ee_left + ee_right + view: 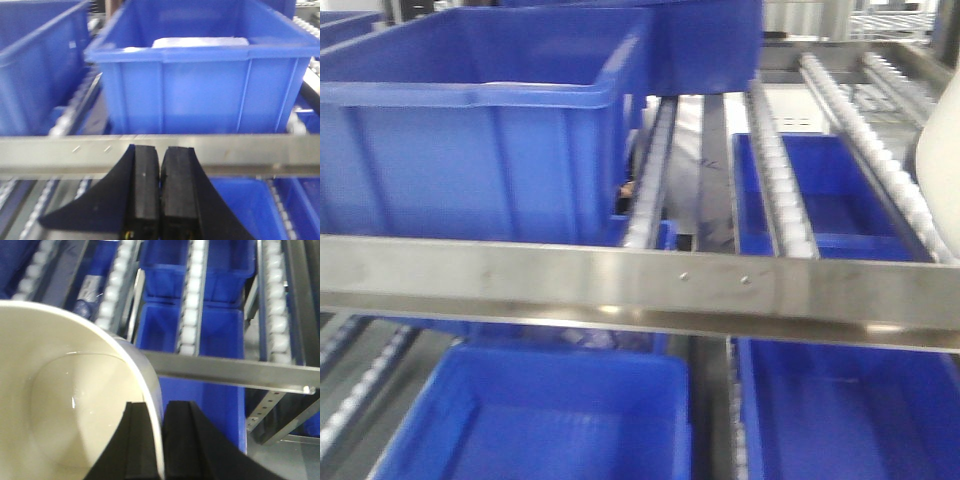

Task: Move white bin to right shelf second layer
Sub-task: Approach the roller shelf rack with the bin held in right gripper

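The white bin [60,390] fills the lower left of the right wrist view, its cream inside facing me. My right gripper [158,406] is shut on its rim, one finger inside the wall and one outside. A sliver of the white bin [940,190] shows at the right edge of the front view, in front of the roller tracks [780,190] of the right shelf second layer, on my side of its steel front rail [620,280]. My left gripper [160,148] is shut with nothing in it, low in front of a steel rail [240,152].
A large blue crate [470,130] sits on the rollers at the left, with another blue crate [720,40] behind it. More blue crates [540,420] lie on the level below. In the left wrist view a blue crate [205,85] stands just behind the rail.
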`<state>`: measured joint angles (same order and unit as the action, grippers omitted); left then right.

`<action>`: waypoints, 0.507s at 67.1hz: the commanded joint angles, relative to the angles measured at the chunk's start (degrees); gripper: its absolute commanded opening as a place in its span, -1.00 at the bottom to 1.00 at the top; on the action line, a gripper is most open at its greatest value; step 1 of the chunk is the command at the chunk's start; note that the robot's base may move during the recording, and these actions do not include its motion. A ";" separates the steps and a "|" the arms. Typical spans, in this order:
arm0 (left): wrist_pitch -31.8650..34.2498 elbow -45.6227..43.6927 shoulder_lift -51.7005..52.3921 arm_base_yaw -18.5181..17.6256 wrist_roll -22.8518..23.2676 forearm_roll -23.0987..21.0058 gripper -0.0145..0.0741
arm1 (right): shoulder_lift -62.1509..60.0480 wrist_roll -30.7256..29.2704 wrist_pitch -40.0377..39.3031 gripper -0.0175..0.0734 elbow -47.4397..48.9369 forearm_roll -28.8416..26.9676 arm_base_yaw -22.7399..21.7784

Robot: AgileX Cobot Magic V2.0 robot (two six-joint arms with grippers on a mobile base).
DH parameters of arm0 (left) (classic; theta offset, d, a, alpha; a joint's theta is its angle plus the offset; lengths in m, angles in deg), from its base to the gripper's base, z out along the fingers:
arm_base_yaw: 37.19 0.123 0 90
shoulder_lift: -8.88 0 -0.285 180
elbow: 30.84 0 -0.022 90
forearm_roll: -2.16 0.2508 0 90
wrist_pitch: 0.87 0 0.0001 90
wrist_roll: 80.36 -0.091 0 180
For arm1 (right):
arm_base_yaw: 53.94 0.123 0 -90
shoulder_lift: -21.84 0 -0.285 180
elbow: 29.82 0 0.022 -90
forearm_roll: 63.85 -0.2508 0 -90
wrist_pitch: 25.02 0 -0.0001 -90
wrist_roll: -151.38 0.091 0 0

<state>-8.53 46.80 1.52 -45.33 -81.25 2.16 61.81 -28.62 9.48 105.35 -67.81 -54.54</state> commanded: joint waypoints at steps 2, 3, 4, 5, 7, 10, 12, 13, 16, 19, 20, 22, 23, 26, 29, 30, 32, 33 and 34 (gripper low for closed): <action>4.82 2.11 0.87 -0.19 0.17 0.00 -0.48 | 0.20 0.00 -5.05 -0.43 1.88 -0.23 -0.33; 4.82 2.11 0.87 -0.19 0.17 0.00 -0.48 | 0.20 0.00 -5.05 -0.43 1.88 -0.23 -0.33; 4.82 2.11 0.87 -0.19 0.17 0.00 -0.48 | 0.20 0.00 -5.05 -0.43 1.88 -0.23 -0.33; 4.82 2.11 0.87 -0.19 0.17 0.00 -0.48 | 0.20 0.00 -5.05 -0.43 1.88 -0.23 -0.33; 4.82 2.11 0.87 -0.19 0.17 0.00 -0.48 | 0.20 0.00 -5.05 -0.43 1.88 -0.23 -0.33; 4.82 2.11 0.87 -0.19 0.17 0.00 -0.48 | 0.20 0.00 -5.05 -0.43 1.88 -0.23 -0.33; 4.82 2.11 0.87 -0.19 0.17 0.00 -0.48 | 0.20 0.00 -5.05 -0.43 1.88 -0.23 -0.33; 4.82 2.11 0.87 -0.19 0.17 0.00 -0.48 | 0.20 0.00 -5.05 -0.43 1.88 -0.23 -0.33; 4.82 2.11 0.87 -0.19 0.17 0.00 -0.48 | 0.20 0.00 -5.05 -0.43 1.88 -0.23 -0.33; 4.82 2.11 0.87 -0.19 0.17 0.00 -0.48 | 0.20 0.00 -5.05 -0.43 1.88 -0.23 -0.33; 4.82 2.11 0.87 -0.19 0.17 0.00 -0.48 | 0.20 0.00 -5.05 -0.43 1.88 -0.23 -0.33; 4.82 2.11 0.87 -0.19 0.17 0.00 -0.48 | 0.20 0.00 -5.05 -0.43 1.88 -0.23 -0.33; 4.82 2.11 0.87 -0.19 0.17 0.00 -0.48 | 0.20 0.00 -5.05 -0.43 1.88 -0.23 -0.33; 4.82 2.11 0.87 -0.19 0.17 0.00 -0.48 | 0.20 0.00 -5.05 -0.43 1.88 -0.23 -0.33; 4.82 2.11 0.87 -0.19 0.17 0.00 -0.48 | 0.20 0.00 -5.05 -0.43 1.88 -0.23 -0.33; 4.82 2.11 0.87 -0.19 0.17 0.00 -0.48 | 0.20 0.00 -5.05 -0.43 1.88 -0.23 -0.33; 4.82 2.11 0.87 -0.19 0.17 0.00 -0.48 | 0.20 0.00 -5.05 -0.43 1.88 -0.23 -0.33; 4.82 2.11 0.87 -0.19 0.17 0.00 -0.48 | 0.20 0.00 -5.05 -0.43 1.88 -0.23 -0.33; 4.82 2.11 0.87 -0.19 0.17 0.00 -0.48 | 0.20 0.00 -5.05 -0.43 1.88 -0.23 -0.33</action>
<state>-8.53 46.80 1.52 -45.33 -81.25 2.16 61.81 -28.62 9.48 105.35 -67.81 -54.54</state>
